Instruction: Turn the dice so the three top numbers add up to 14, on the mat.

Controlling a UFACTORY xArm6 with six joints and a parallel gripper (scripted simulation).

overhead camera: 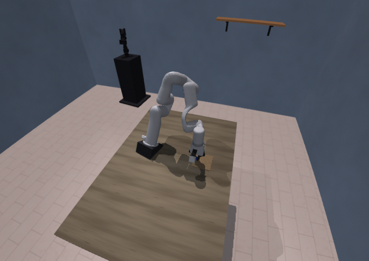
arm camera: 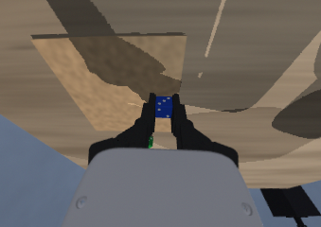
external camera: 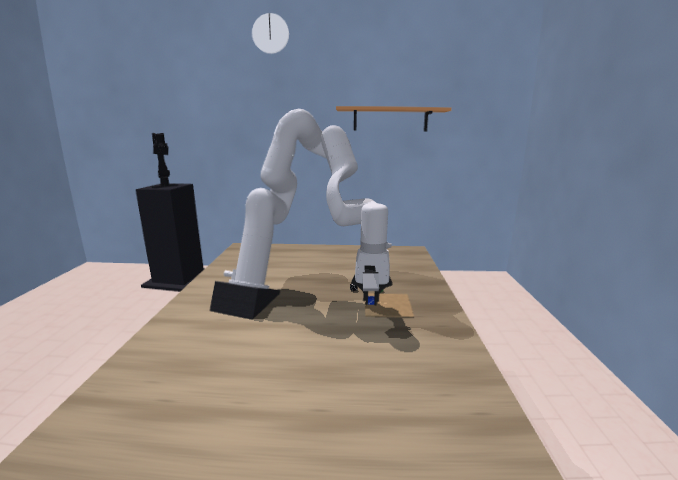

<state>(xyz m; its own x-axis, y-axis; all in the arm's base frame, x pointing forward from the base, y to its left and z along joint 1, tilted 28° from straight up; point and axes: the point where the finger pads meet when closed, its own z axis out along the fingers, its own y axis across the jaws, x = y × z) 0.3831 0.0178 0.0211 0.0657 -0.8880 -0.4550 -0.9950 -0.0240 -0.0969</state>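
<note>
My gripper (overhead camera: pixel 196 157) (external camera: pixel 371 297) (arm camera: pixel 163 102) points down at the mat's near-robot side, shut on a blue die (external camera: pixel 371 300) (arm camera: pixel 164 108). The die sits between the fingertips, with several white pips on the side toward the wrist camera. Whether it touches the mat, I cannot tell. The tan mat (overhead camera: pixel 209 161) (external camera: pixel 402 301) (arm camera: pixel 63 61) lies on the table, partly in the arm's shadow. A sliver of a green die (arm camera: pixel 151 141) shows beside the left finger in the wrist view; its top is hidden. The third die is not visible.
The wooden table (overhead camera: pixel 148 197) (external camera: pixel 294 396) extends around the mat. The arm's black base (overhead camera: pixel 148 149) (external camera: pixel 241 300) stands to the mat's left in the top and exterior views. A black pedestal (overhead camera: pixel 131 78) (external camera: pixel 170 234) and a wall shelf (overhead camera: pixel 250 21) (external camera: pixel 393 108) are farther back.
</note>
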